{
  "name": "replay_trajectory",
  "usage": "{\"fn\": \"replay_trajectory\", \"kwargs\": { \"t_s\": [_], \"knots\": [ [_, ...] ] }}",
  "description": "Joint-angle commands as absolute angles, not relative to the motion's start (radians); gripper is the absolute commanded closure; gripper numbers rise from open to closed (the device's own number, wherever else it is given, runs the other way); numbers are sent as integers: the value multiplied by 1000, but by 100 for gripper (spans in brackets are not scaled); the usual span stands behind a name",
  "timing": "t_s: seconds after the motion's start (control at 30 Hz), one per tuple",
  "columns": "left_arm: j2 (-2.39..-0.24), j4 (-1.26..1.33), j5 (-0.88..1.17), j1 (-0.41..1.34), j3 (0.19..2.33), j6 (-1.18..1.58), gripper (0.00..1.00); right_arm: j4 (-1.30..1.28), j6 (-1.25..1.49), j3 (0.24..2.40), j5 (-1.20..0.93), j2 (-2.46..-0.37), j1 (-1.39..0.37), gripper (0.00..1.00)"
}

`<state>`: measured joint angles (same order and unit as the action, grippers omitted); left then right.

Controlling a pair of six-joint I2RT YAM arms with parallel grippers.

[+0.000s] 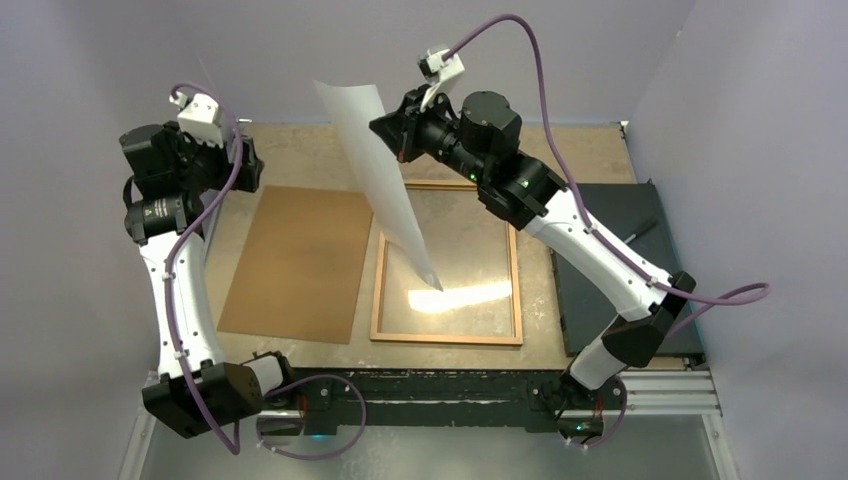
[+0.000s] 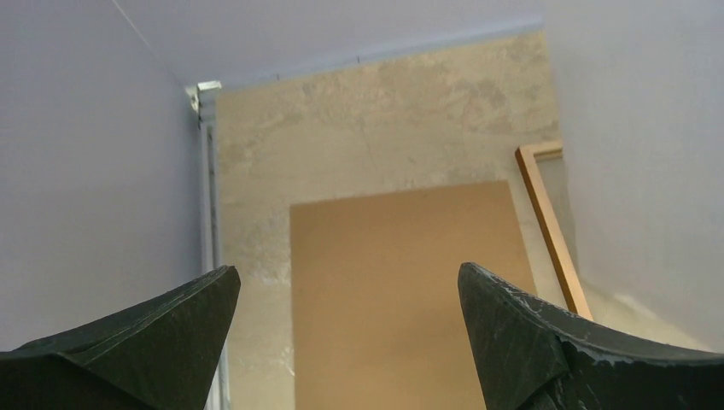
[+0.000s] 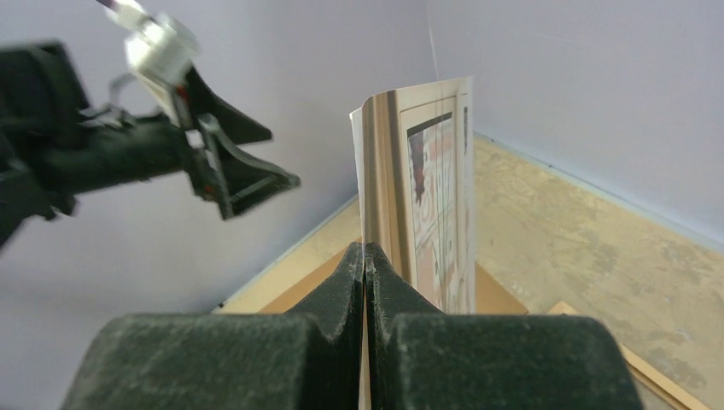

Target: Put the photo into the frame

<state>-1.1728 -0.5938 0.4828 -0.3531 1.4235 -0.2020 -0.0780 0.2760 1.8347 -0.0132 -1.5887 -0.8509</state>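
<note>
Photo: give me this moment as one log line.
photo: gripped by right hand, hanging, lower corner over frame | left hand: open, empty | brown board: left of frame

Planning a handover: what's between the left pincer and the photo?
Nothing; the right wrist view shows a bare gap between the left pincer and the photo.

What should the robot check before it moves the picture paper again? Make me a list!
1. Grip: the right gripper is shut on the photo: ok.
2. Spare hand: the left gripper is open and holds nothing: ok.
3. The frame lies flat with nothing else in it: ok.
4. The photo lies flat over the frame: not ok. It hangs nearly upright and curled, with one lower corner over the opening.
5. That corner touches down inside the frame: cannot tell.
6. The brown board lies beside the frame, not over it: ok.
</note>
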Motion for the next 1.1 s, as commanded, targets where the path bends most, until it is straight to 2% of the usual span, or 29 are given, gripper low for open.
{"fn": "replay_trajectory", "kwargs": {
  "t_s": [0.0,0.23,0.47,0.63,0.77,1.07],
  "knots": [
    [-1152,-565,449,-359,1326,-197,1,-129,341,1907,-40,-1569,-877,100],
    [-1215,-578,436,-359,1309,-154,0,-168,428,1937,-77,-1589,-884,100],
    [-1296,-583,422,-388,1289,-110,0,-295,496,2117,-128,-1695,-922,100],
    [-1278,-563,387,-417,1247,-133,0,-254,573,2044,-219,-1666,-934,100],
    [-1264,-542,407,-472,1227,-118,0,-317,622,2016,-222,-1654,-909,100],
    [-1253,-528,417,-484,1177,-169,0,-294,663,1647,-117,-1514,-657,100]
  ]
}}
